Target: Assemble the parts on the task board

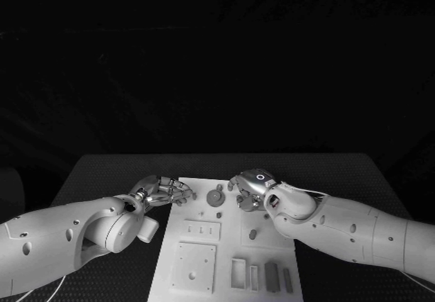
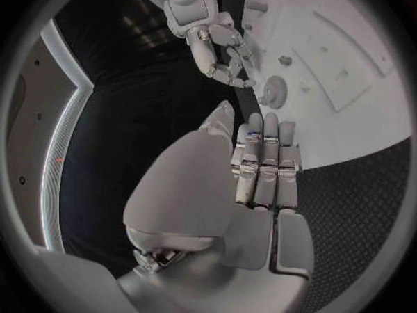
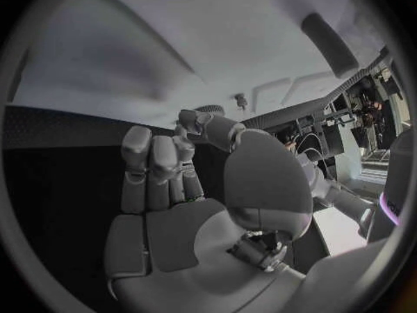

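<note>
Black counter (image 1: 109, 170) under a white board (image 1: 231, 236), its far end reached by both arms. Risk, as a judgement: with two hands crowding one small gear, a knock between fingers, or a nudge tipping the gear off its seat. Left hand (image 1: 161, 190) at the board's far left corner, fingers curled together, nothing visibly held. Right hand (image 1: 254, 189) opposite, fingers bent down toward the board; grip on anything impossible to tell. Round gear (image 1: 215, 198) flat on the board between the two sets of fingers, just beside the right ones. Small peg (image 1: 219, 187) just beyond it.
</note>
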{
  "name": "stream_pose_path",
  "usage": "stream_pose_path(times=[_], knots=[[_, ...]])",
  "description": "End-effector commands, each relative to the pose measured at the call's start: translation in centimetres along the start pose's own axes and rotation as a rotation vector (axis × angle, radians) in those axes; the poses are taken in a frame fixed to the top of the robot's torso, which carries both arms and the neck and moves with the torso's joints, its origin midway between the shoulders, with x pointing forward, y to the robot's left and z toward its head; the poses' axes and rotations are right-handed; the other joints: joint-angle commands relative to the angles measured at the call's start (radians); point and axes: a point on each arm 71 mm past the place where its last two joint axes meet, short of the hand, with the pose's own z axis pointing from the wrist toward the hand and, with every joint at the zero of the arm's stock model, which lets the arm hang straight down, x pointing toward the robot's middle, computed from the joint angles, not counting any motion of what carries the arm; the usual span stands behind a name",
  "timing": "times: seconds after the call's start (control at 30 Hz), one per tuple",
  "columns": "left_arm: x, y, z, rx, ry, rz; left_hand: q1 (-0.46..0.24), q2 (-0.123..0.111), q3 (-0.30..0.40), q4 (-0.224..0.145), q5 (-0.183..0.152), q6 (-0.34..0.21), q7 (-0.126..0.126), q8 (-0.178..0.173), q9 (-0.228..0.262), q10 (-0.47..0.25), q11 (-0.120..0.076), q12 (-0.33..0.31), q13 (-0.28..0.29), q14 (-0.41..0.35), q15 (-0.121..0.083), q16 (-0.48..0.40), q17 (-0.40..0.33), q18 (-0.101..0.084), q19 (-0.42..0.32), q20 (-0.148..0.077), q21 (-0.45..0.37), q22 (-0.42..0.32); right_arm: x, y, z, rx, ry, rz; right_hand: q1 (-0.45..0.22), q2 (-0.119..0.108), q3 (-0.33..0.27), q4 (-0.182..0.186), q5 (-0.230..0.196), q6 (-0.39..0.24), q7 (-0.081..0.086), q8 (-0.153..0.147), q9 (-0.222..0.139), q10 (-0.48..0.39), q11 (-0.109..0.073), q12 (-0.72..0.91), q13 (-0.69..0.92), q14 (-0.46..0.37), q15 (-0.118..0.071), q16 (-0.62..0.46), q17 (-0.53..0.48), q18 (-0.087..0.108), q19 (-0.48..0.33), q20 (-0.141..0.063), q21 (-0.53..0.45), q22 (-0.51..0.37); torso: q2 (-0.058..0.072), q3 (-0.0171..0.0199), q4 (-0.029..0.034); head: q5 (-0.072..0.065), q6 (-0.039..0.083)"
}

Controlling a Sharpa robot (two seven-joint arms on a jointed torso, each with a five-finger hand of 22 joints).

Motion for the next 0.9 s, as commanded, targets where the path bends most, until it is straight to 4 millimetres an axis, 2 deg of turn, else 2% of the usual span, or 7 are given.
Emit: stream_pose_path(times=[0.03, 0.07, 0.23, 0.5, 0.73, 0.83, 0.9], knots=[[0.0, -0.2, 0.0, 0.016, 0.004, 0.004, 0.007, -0.001, -0.004, -0.001, -0.002, 0.005, 0.004, -0.004, 0.001, 0.009, 0.0, -0.006, 0.001, -0.001, 0.004, -0.006, 0.001, 0.02, -0.005, 0.0, 0.004, 0.017, -2.0, -0.6, -0.2, -0.028, -0.103, 0.147, -0.018, -0.03, -0.024, 0.026, -0.102, -0.002, 0.003, -0.002, -0.002, -0.001, 0.004, 0.008, -0.003, 0.005, 0.003, -0.002, -0.002, 0.067, 0.012, -0.001, -0.003, 0.007, 0.0, 0.001, -0.0026, -0.004, 0.007], [-0.1, -0.2, 0.0, 0.017, 0.002, 0.004, 0.007, -0.001, -0.005, -0.001, -0.002, 0.005, 0.004, -0.004, 0.001, 0.009, 0.0, -0.006, 0.001, -0.001, 0.004, -0.006, 0.002, 0.02, -0.005, 0.0, 0.004, 0.017, -2.5, -1.0, -0.3, -0.031, -0.104, 0.177, -0.047, -0.037, -0.059, 0.032, -0.129, -0.004, 0.007, -0.002, -0.002, -0.002, 0.005, 0.009, -0.003, 0.003, 0.006, -0.003, -0.004, 0.068, 0.013, 0.0, -0.001, 0.008, 0.0, 0.0015, -0.0022, -0.005, 0.009], [-0.4, -0.1, 0.1, 0.02, -0.003, 0.005, 0.007, -0.002, -0.005, -0.001, -0.002, 0.005, 0.004, -0.004, 0.001, 0.009, 0.0, -0.006, 0.001, 0.0, 0.004, -0.006, 0.002, 0.02, -0.005, 0.0, 0.004, 0.017, -4.3, -3.4, -1.6, -0.026, -0.076, 0.312, -0.055, -0.033, -0.13, 0.04, -0.156, -0.001, 0.018, 0.002, 0.0, -0.009, 0.014, 0.012, -0.005, -0.001, 0.013, -0.008, -0.006, 0.068, 0.007, -0.006, -0.007, 0.007, -0.003, 0.0027, -0.0065, -0.011, 0.014], [-0.9, 0.0, 0.4, 0.022, -0.016, 0.011, 0.006, -0.005, -0.007, -0.001, -0.004, 0.006, 0.004, -0.004, 0.002, 0.011, 0.0, -0.007, 0.002, 0.0, 0.004, -0.007, 0.003, 0.02, -0.005, 0.0, 0.005, 0.017, -5.0, -7.3, -4.5, -0.001, 0.005, 0.389, -0.073, -0.017, -0.263, 0.027, -0.108, 0.007, 0.035, 0.007, 0.0, -0.042, 0.031, 0.018, -0.005, -0.021, 0.029, -0.012, 0.001, 0.068, -0.023, -0.002, -0.015, 0.013, -0.013, 0.0115, -0.0287, -0.01, 0.019], [-1.0, 0.0, 0.5, 0.022, -0.014, 0.012, 0.003, -0.006, -0.01, 0.0, -0.008, 0.007, 0.004, -0.005, 0.002, 0.012, -0.001, -0.008, 0.002, 0.001, 0.004, -0.007, 0.004, 0.02, -0.005, 0.0, 0.005, 0.018, -4.4, -10.4, -5.4, 0.068, 0.052, 0.39, -0.091, -0.005, -0.382, -0.001, -0.079, -0.007, 0.033, 0.002, -0.002, -0.088, 0.029, 0.015, -0.008, -0.062, 0.027, -0.028, 0.002, 0.068, -0.072, 0.01, -0.035, 0.013, -0.018, 0.0208, -0.0441, -0.008, 0.017], [-1.0, 0.0, 0.6, 0.022, -0.012, 0.012, 0.003, -0.006, -0.011, 0.0, -0.009, 0.007, 0.004, -0.005, 0.003, 0.012, -0.001, -0.008, 0.002, 0.001, 0.004, -0.008, 0.004, 0.02, -0.005, 0.0, 0.005, 0.018, -4.1, -11.5, -5.7, 0.098, 0.057, 0.372, -0.095, -0.004, -0.421, -0.017, -0.133, -0.016, 0.029, 0.0, -0.003, -0.118, 0.027, 0.004, -0.015, -0.094, 0.024, -0.04, 0.003, 0.068, -0.106, 0.018, -0.057, 0.009, -0.019, 0.0239, -0.047, -0.009, 0.016], [-1.0, 0.0, 0.6, 0.022, -0.011, 0.012, 0.003, -0.007, -0.011, 0.0, -0.01, 0.007, 0.004, -0.005, 0.003, 0.012, -0.001, -0.008, 0.003, 0.001, 0.004, -0.008, 0.005, 0.02, -0.005, 0.0, 0.005, 0.018, -3.7, -12.2, -6.0, 0.111, 0.072, 0.361, -0.091, -0.005, -0.429, -0.022, -0.15, -0.019, 0.028, -0.002, -0.003, -0.125, 0.025, 0.001, -0.017, -0.101, 0.025, -0.043, 0.003, 0.068, -0.112, 0.02, -0.062, 0.009, -0.019, 0.0257, -0.0487, -0.011, 0.014]])
